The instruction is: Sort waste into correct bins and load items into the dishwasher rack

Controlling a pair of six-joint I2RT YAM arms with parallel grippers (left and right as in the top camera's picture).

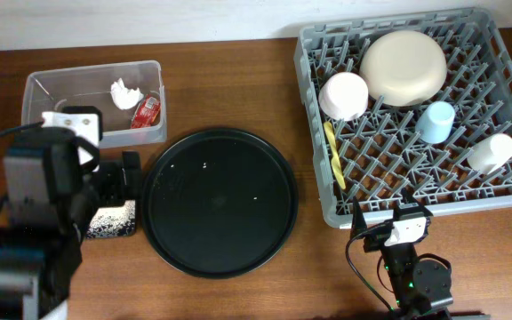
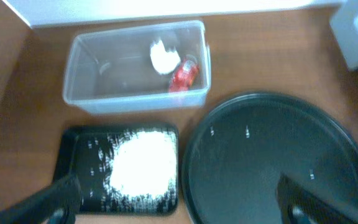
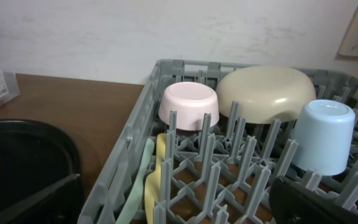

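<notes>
My left gripper (image 1: 114, 178) (image 2: 179, 208) hangs open and holds nothing, above the shallow black tray (image 2: 79, 155) that carries a heap of white grains (image 2: 143, 165). Behind it, the clear tub (image 1: 34, 84) (image 2: 79, 68) holds a crumpled white wrapper (image 2: 162, 56) (image 1: 124, 90) with a red part beside it. The grey rack (image 1: 314, 133) (image 3: 129, 143) holds the cream bowl (image 1: 404, 67) (image 3: 266, 93), white bowl (image 1: 343, 94) (image 3: 189, 106), blue cup (image 1: 436, 122) (image 3: 324, 135), white cup (image 1: 492, 152), yellow utensil (image 1: 334, 156) (image 3: 157, 180) and a pale green one (image 3: 135, 186). My right gripper (image 1: 398, 227) (image 3: 179, 205) is open at the rack's front edge.
A large round black tray (image 1: 219, 202) (image 2: 272, 162) with a few white specks lies between the bins and the rack. The wooden table ends at a white wall behind. The left arm's body covers the table's front left corner.
</notes>
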